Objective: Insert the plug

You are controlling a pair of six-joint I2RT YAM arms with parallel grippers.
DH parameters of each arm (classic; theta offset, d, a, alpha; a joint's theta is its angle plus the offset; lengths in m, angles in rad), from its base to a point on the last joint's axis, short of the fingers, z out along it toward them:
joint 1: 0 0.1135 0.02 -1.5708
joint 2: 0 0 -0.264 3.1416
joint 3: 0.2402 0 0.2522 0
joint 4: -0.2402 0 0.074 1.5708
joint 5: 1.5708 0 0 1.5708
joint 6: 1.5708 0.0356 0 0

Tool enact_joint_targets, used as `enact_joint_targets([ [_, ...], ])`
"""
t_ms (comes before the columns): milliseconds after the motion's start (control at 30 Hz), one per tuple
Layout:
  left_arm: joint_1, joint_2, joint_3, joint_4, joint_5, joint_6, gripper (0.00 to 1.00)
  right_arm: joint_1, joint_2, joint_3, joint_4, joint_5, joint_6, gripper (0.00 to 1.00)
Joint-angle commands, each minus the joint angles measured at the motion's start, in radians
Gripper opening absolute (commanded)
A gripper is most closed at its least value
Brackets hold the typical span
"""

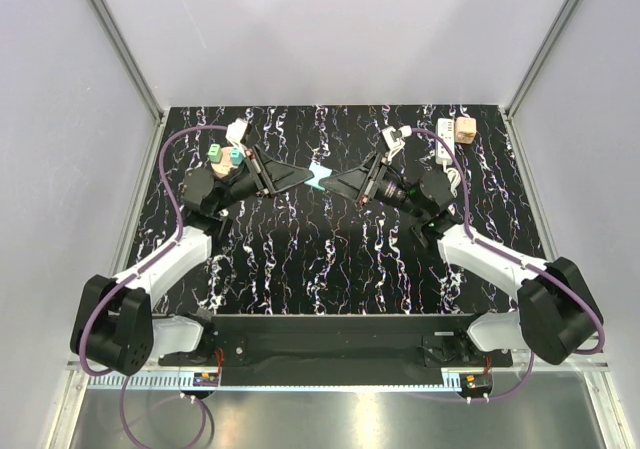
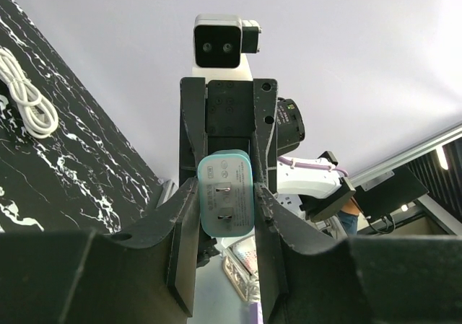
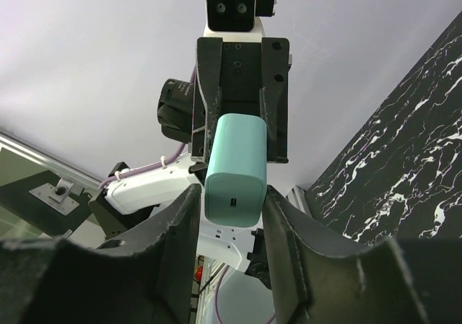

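Note:
The peach-tan plug (image 1: 465, 128) sits at the far right of the table, against the end of the white power strip (image 1: 446, 147). Neither gripper is near it. My two grippers meet tip to tip at mid-table, and both grip a mint-green charger block (image 1: 320, 177) held in the air. In the left wrist view my left gripper (image 2: 225, 194) is shut on the charger (image 2: 225, 203) at its pronged end. In the right wrist view my right gripper (image 3: 231, 194) is shut on the charger (image 3: 235, 167) at its port end.
Small green and teal pieces (image 1: 225, 153) lie at the far left behind the left arm. A white coiled cable (image 2: 27, 97) lies on the black marbled table (image 1: 330, 259) near the right arm. Grey walls enclose three sides.

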Motion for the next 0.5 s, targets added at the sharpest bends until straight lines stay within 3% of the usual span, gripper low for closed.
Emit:
enact_joint_targets([
  [0,-0.014,-0.007,-0.002,0.063,-0.030,0.002,0.00,0.016,-0.001,0.035,0.053,0.023,-0.032,0.47],
  [33,-0.017,-0.009,-0.001,0.041,-0.030,0.008,0.00,0.017,0.001,0.036,0.054,0.023,-0.035,0.47],
  [200,-0.022,-0.004,-0.022,0.057,-0.045,-0.009,0.03,0.020,-0.016,0.024,0.062,0.033,-0.047,0.08],
  [233,-0.022,-0.004,-0.022,0.050,-0.044,-0.006,0.11,0.022,-0.030,0.018,0.053,0.055,-0.053,0.02],
  [300,-0.022,-0.012,-0.025,0.001,-0.050,0.025,0.35,0.020,-0.051,0.012,0.016,0.079,-0.085,0.00],
  [333,-0.022,-0.022,-0.024,-0.027,-0.050,0.043,0.61,0.020,-0.079,0.016,-0.065,0.102,-0.104,0.00],
  [400,-0.020,-0.039,0.001,-0.177,-0.042,0.148,0.84,0.016,-0.111,0.066,-0.224,0.136,-0.160,0.00],
  [433,-0.017,-0.062,0.021,-0.261,-0.041,0.205,0.99,0.011,-0.146,0.094,-0.430,0.183,-0.242,0.00],
  [467,-0.015,-0.074,0.045,-0.477,-0.054,0.273,0.99,0.003,-0.165,0.120,-0.526,0.210,-0.289,0.00],
])
